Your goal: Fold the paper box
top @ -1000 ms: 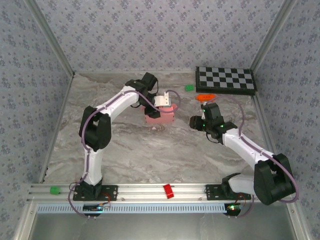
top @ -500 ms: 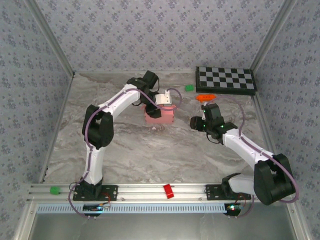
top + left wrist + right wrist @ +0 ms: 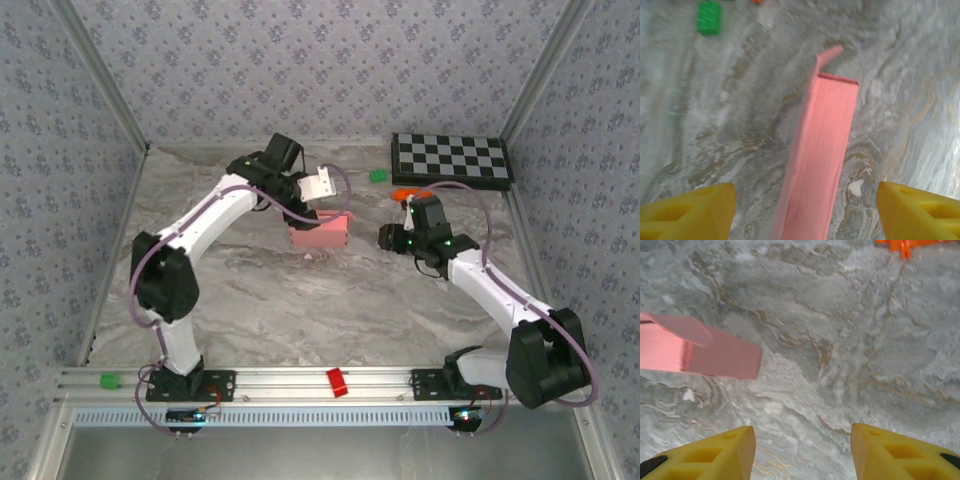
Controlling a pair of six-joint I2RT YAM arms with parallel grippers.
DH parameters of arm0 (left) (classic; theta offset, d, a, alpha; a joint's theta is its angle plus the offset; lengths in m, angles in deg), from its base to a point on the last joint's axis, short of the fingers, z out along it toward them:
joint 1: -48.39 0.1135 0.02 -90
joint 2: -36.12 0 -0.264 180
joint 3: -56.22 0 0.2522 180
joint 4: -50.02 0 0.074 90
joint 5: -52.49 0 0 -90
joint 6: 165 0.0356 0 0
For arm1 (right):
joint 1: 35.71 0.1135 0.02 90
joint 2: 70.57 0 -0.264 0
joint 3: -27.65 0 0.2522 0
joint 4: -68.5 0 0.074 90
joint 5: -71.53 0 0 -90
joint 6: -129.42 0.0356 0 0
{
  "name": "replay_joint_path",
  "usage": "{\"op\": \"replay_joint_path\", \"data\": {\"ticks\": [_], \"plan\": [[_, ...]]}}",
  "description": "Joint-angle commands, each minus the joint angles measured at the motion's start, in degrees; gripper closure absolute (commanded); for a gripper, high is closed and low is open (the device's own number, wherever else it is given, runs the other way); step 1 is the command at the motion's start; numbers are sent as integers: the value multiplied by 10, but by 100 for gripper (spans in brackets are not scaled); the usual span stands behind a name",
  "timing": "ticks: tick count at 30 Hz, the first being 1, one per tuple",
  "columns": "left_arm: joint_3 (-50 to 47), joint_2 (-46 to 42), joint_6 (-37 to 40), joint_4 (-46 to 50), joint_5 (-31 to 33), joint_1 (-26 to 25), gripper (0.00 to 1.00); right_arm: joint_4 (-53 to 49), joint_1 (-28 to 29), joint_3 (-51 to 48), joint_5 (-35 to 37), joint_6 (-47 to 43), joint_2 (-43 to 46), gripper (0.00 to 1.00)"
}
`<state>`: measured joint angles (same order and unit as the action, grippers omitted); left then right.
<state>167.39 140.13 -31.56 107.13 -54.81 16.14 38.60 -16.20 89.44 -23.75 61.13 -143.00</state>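
The paper box (image 3: 822, 150) looks nearly formed: a slim pink card block with crisp edges and a matte, faintly ribbed face. It sits on the marbled grey bench (image 3: 250, 300), directly below the left tool (image 3: 806, 212) and runs away from it. That tool is spread wide, its yellow fingers (image 3: 687, 210) well clear of the card on both sides and gripping nothing. At the box's far end a small rounded tab (image 3: 830, 53) sticks out untucked, so closing looks like the step in hand. The thin card will buckle easily, so the tab needs a light press. The right tool (image 3: 801, 445) is likewise open and empty, with the box ahead to its left.
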Motion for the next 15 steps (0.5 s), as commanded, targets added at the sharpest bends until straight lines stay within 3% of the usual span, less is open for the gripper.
{"op": "replay_joint_path", "data": {"ticks": [1,8,12,15], "plan": [[-31,-48,-116,-90,27,13,25,-32,-6,39,-28,-25,-17,45],[-104,-125,-399,-162,100,61,30,-76,-11,122,-54,-49,-67,46],[-133,-144,-494,-138,144,71,29,-68,-11,134,-79,-76,-79,46],[-171,-154,-544,-137,119,85,27,-59,-13,134,-103,-72,-78,47]]}}
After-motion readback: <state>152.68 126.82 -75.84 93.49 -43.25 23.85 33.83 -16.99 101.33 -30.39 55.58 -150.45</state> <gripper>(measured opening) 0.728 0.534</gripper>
